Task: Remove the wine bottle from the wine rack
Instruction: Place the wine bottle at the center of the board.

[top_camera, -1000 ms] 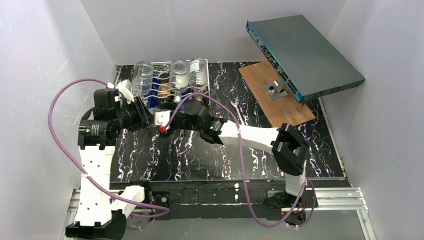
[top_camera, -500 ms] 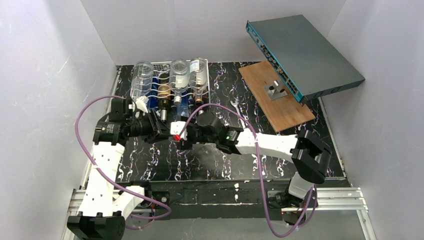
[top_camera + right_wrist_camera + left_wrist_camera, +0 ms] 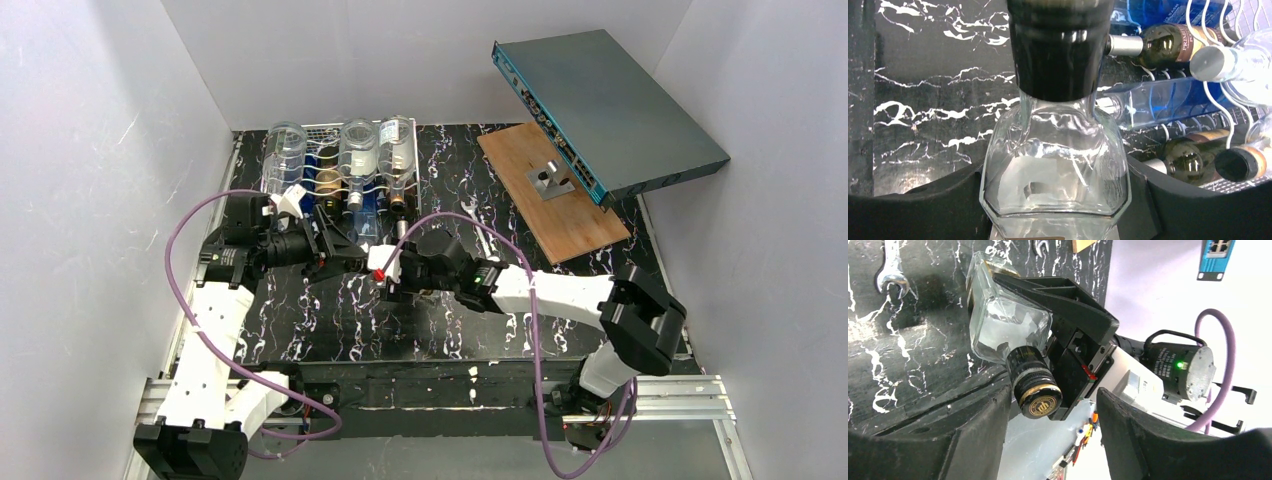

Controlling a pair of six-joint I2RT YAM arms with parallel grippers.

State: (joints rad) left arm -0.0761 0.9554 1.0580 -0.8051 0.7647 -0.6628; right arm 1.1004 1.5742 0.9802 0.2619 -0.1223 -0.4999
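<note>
Clear glass, black cap (image 3: 1037,390): the wine bottle (image 3: 1008,325) is off the wine rack (image 3: 322,130). It sits over the bench (image 3: 330,320) just in front of the rack, between the two arms. We cannot tell whether it touches the bench.

We see the right pincer (image 3: 1058,172) clenched on the bottle's squarish body, one finger pressed to each side. In the left wrist view the bottle lies tilted, cap end nearest that camera.

We mark the left pincer (image 3: 1050,405) as released. Its fingers stand apart on either side of the cap, with a plain gap on one side. The other finger is close to the cap, but we cannot tell if they touch.

The rack stands at the far left of the bench with other bottles lying in its wavy wires, necks toward the arms. We count three clear bottles (image 3: 358,145) on top. Lower down the right wrist view shows a blue bottle (image 3: 1168,100), a dark bottle (image 3: 1173,45) with a gold label and another dark one with a silver-grey cap.

A wrench (image 3: 472,222) lies flat on the bench right of the rack. A wooden board (image 3: 560,225) lies at the far right, with a small metal bracket (image 3: 550,180) on it. A teal box (image 3: 610,95) hangs tilted over the board's far edge. Purple cables (image 3: 185,225) loop from both arms.
</note>
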